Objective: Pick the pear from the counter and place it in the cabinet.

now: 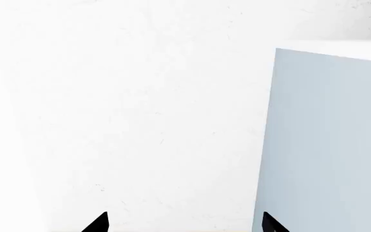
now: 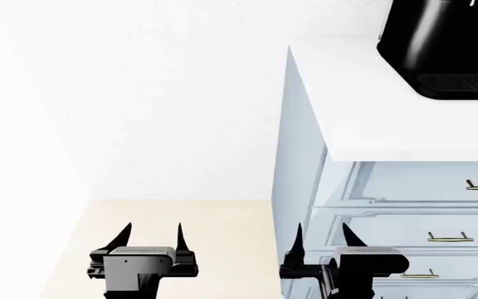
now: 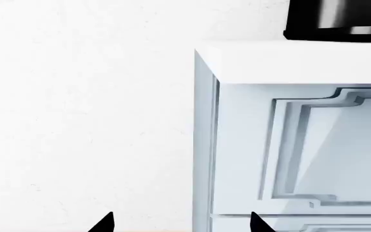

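**Two open claws wait short of the tabletop's left end, pear out of sight**

The left claw point(image 2: 152, 235) hangs low over the beige floor point(image 2: 222, 237), its black fingers spread apart and holding nothing. The right claw point(image 2: 322, 235) sits beside it, in front of the pale blue drawer fronts point(image 2: 405, 212), its fingers likewise parted and empty. Brass handles point(image 2: 448, 237) line the drawers to the right of that claw. Above them runs the white tabletop point(image 2: 363, 118), whose left edge ends at a plain blue side panel point(image 2: 293, 156). A black appliance point(image 2: 442, 47) stands near the tabletop's back edge, toward the right, cut off by the frame. A white wall point(image 2: 139, 93) fills the space to the left of the unit. The pear appears in none of the three views, so its place on the tabletop cannot be told. The left wrist camera sees wall, the blue side panel point(image 1: 330, 145) and a strip of the white tabletop; the right wrist camera shows the tabletop's front left corner point(image 3: 205, 53) and a moulded drawer front point(image 3: 314, 145).
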Robot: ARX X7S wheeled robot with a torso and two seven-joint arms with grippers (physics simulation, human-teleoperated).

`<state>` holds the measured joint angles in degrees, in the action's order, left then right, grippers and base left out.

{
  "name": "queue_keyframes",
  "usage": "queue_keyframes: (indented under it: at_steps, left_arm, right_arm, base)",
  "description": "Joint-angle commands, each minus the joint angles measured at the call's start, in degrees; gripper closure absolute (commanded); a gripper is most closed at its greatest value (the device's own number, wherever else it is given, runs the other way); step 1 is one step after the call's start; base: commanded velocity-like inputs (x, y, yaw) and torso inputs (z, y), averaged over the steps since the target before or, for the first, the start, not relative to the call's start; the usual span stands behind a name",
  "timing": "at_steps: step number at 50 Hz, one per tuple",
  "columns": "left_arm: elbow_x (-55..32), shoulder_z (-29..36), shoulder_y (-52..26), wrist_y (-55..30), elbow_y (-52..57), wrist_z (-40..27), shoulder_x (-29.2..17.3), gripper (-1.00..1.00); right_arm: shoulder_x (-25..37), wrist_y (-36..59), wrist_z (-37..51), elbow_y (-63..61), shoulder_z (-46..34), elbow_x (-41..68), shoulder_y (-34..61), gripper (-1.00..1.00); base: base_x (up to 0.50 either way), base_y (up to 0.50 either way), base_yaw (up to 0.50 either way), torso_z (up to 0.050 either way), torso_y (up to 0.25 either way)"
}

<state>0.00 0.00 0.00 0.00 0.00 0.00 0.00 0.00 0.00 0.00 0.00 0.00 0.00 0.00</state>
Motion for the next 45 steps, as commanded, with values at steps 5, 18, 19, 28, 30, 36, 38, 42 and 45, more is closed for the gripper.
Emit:
queue_keyframes:
  at_steps: [5, 18, 19, 28, 30, 36, 38, 42, 45]
  left_arm:
    - [-0.5, 2.3, -3.2, 3.8, -8.3, -3.6, -1.4, -1.0]
    - [0.8, 5.4, -4.4, 1.6, -7.8, -7.2, -3.4, -1.0]
    - [0.8, 5.4, -3.0, -3.8, -1.0, -6.7, -4.4, -1.0]
    - [-4.9, -4.4, -4.0, -57.4, 54.8, -0.5, -14.6, -1.0]
    - [-8.5, -8.6, -6.0, -65.2, 60.0, 0.4, -15.9, -1.0]
    - [-58.0, -24.9, -1.2, -58.5, 59.9, -34.7, -43.4, -1.0]
    - [-67.1, -31.5, 0.8, -57.9, 59.1, -34.7, -45.8, -1.0]
    - [-67.4, -40.5, 5.4, -56.0, 57.1, -29.9, -47.3, -1.0]
    - [-66.4, -45.0, 8.0, -55.2, 56.1, -26.6, -47.7, -1.0]
  right_arm:
    - [2.0, -4.0, 1.7, 8.4, -2.1, 1.4, 1.5, -1.0]
    - [3.5, 1.1, 2.9, 4.5, -3.7, 3.4, 2.1, -1.0]
    - [4.1, 6.3, 2.9, -2.2, -4.0, 3.6, 0.7, -1.0]
    - [20.8, 54.4, 17.6, -60.0, 5.0, 25.2, 1.9, -1.0]
    - [38.0, 37.8, 34.8, -60.0, -5.6, 42.4, 6.1, -1.0]
    - [87.9, -1.7, 65.1, -60.0, -56.0, 65.0, 40.8, -1.0]
    - [90.0, 0.2, 62.7, -60.0, -52.0, 72.0, 45.1, -1.0]
    - [72.7, 24.4, 76.2, -60.0, -26.6, 103.1, 43.1, -1.0]
    - [63.1, 50.2, 90.0, -60.0, -0.8, 128.9, 42.3, -1.0]
  base:
    - [0.0, 0.0, 0.0, 0.0, 0.0]
    - [0.0, 0.0, 0.0, 0.0, 0.0]
    - [0.0, 0.0, 0.0, 0.0, 0.0]
    - [0.0, 0.0, 0.0, 0.0, 0.0]
    - [0.0, 0.0, 0.0, 0.0, 0.0]
    - [0.0, 0.0, 0.0, 0.0, 0.0]
    - [0.0, 0.0, 0.0, 0.0, 0.0]
    - [0.0, 0.0, 0.0, 0.0, 0.0]
    - [0.0, 0.0, 0.0, 0.0, 0.0]
